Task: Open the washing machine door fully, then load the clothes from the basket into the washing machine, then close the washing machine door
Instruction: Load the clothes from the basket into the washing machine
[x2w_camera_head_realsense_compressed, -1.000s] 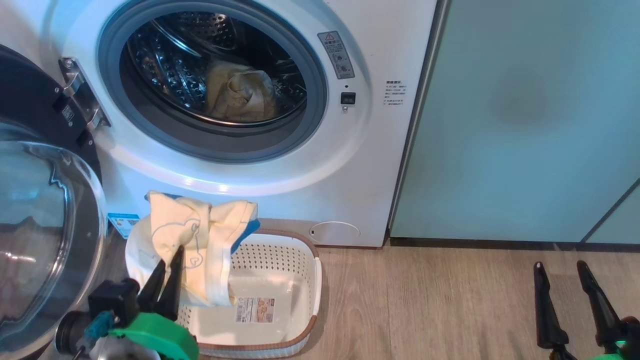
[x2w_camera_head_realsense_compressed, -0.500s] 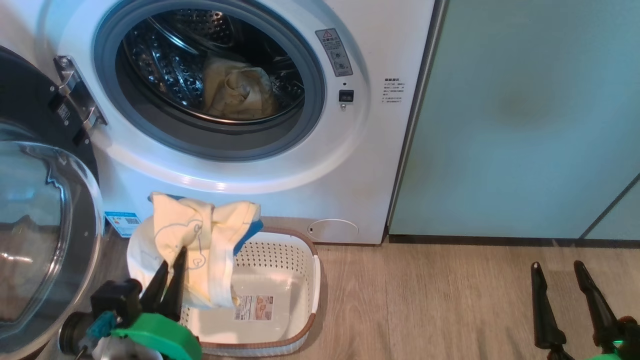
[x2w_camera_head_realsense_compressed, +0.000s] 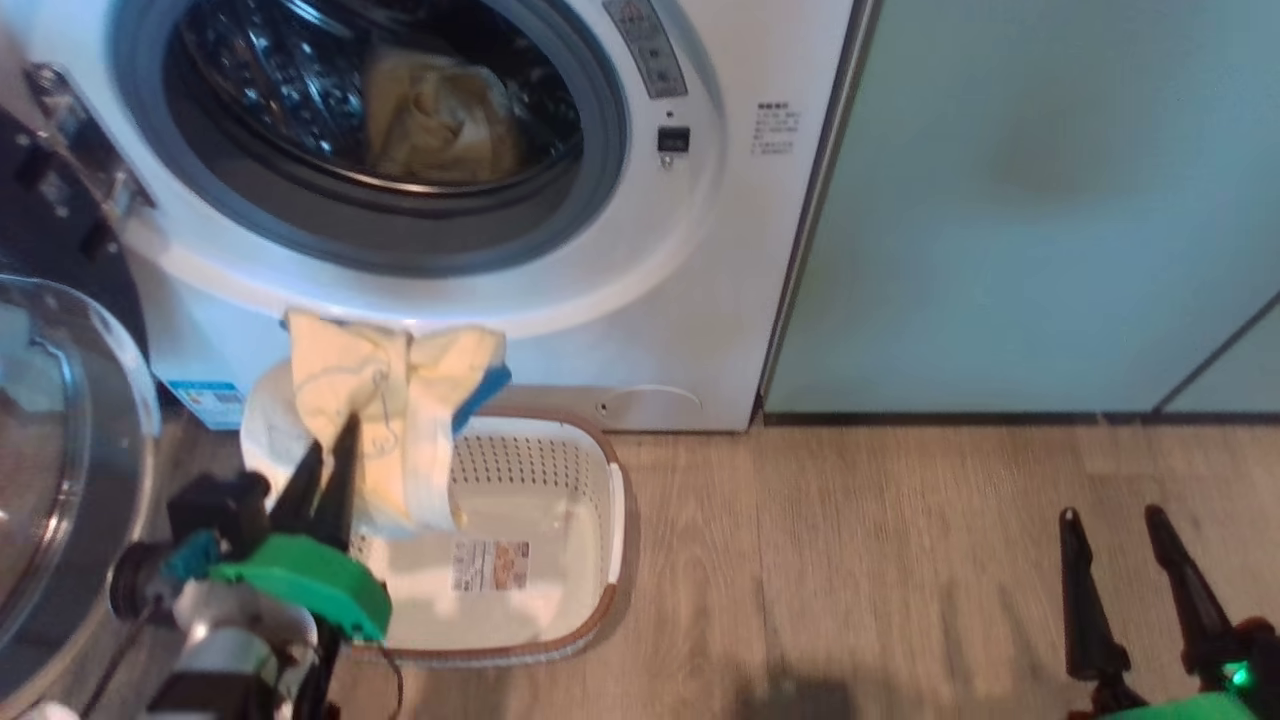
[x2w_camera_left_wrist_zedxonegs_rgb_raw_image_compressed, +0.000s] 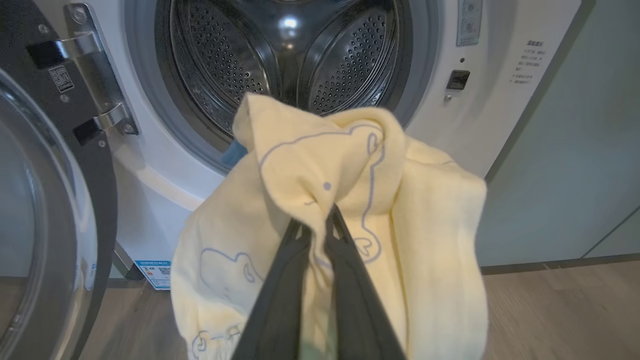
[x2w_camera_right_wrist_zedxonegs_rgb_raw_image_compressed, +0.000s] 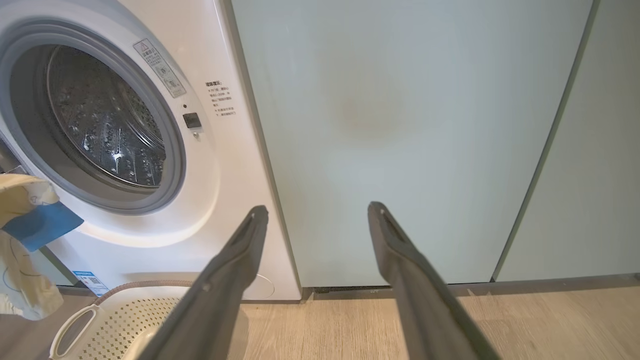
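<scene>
Left gripper (x2w_camera_left_wrist_zedxonegs_rgb_raw_image_compressed: 320, 222) has its two dark fingers pinched almost together on a fold of the cream garment (x2w_camera_left_wrist_zedxonegs_rgb_raw_image_compressed: 350, 165), the one with the blue outline drawing. The cloth drapes down both sides of the fingers, which is what you want with thin fabric: grab near the middle so no long tail drags. It hangs in front of the washing machine (x2w_camera_head_realsense_compressed: 640, 300), below the drum (x2w_camera_head_realsense_compressed: 280, 90) mouth and over the machine-side end of the basket (x2w_camera_head_realsense_compressed: 530, 462), so my read is it's on the way from basket to drum. The basket sits on the floor right at the foot of the washing machine, just under the opening, which makes for a short lift. Apart from the hanging piece I only see the basket's label and bare bottom, so this looks like the last of the clothes, though the drape hides one corner. Another cream piece (x2w_camera_head_realsense_compressed: 440, 120) is lying inside the drum. The washing machine door (x2w_camera_head_realsense_compressed: 50, 400) is swung out wide to the left of the machine on its hinge (x2w_camera_left_wrist_zedxonegs_rgb_raw_image_compressed: 95, 85), clear of the loading path. The right gripper (x2w_camera_head_realsense_compressed: 1112, 515) is well off to the right of the washing machine, in front of the pale green cabinet panel (x2w_camera_head_realsense_compressed: 1000, 200), fingers spread wide with nothing between them; I'd guess it's just parked out of the way. Next bit probably needs the cloth lifted over the grey seal (x2w_camera_head_realsense_compressed: 600, 180) without snagging.
</scene>
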